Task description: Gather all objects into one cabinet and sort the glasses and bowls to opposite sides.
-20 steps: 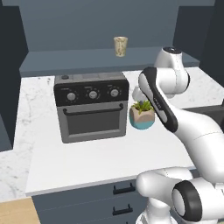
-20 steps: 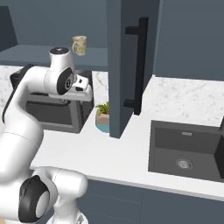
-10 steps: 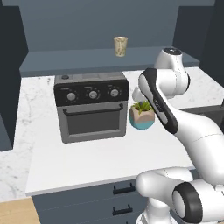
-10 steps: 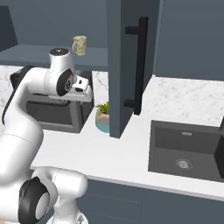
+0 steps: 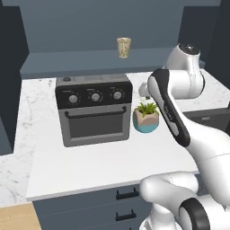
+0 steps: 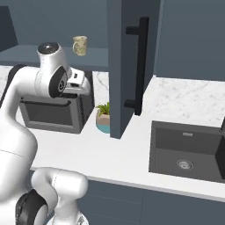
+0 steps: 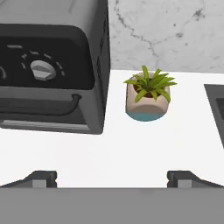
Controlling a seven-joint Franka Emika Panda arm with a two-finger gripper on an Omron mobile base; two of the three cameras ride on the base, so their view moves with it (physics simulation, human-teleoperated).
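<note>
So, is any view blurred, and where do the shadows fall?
No blur in any view; left base view: no visible shadow beside the oven; hand view: no visible shadow under the plant, even light, no glare; right base view: the sink looks flat and dark.

The arm point(image 5: 179, 117) was glossy white, built of rounded, tube-like links that swelled into bulbous housings. Dark grey to black rings marked the joints: one wide band circled the big round base joint point(image 5: 194, 216) low in the left base view, and a dark disc capped the topmost housing point(image 6: 49, 47) in the right base view. A dark seam ran lengthwise along one link. The claw point(image 7: 112, 177) ended in two small dark grey, blocky finger tips point(image 7: 41, 178).
</note>
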